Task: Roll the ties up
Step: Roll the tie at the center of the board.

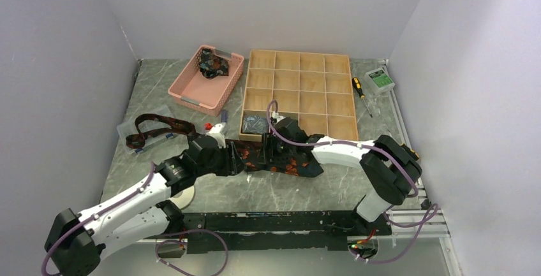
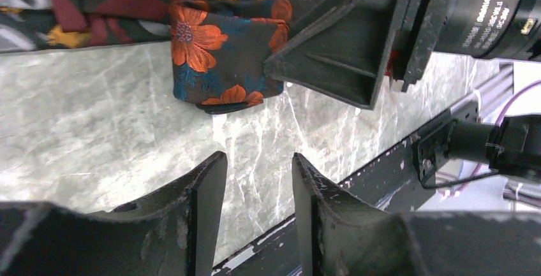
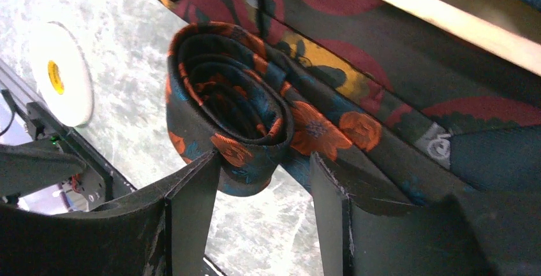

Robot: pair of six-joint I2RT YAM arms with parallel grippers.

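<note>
A dark navy tie with orange flowers [image 1: 295, 164] lies on the table in front of the wooden tray. One end of it is wound into a roll [image 3: 229, 113], which also shows in the left wrist view [image 2: 223, 59]. My right gripper [image 3: 265, 160] is open, its jaws standing on either side of the roll's near edge. My left gripper [image 2: 258, 161] is open and empty, a short way from the roll over bare table. In the top view both grippers, left [image 1: 245, 159] and right [image 1: 273, 152], meet at the tie's left end. A second dark tie with red and yellow print [image 3: 383, 53] lies under and behind the roll.
A wooden compartment tray [image 1: 300, 97] holds two rolled ties [image 1: 255, 123]. A pink basket [image 1: 191, 91] holds another tie [image 1: 212, 65]. A patterned strap on a clear bag [image 1: 156, 128] lies left. White tape ring [image 1: 185, 194], screwdriver [image 1: 360, 89] and green device [image 1: 381, 79].
</note>
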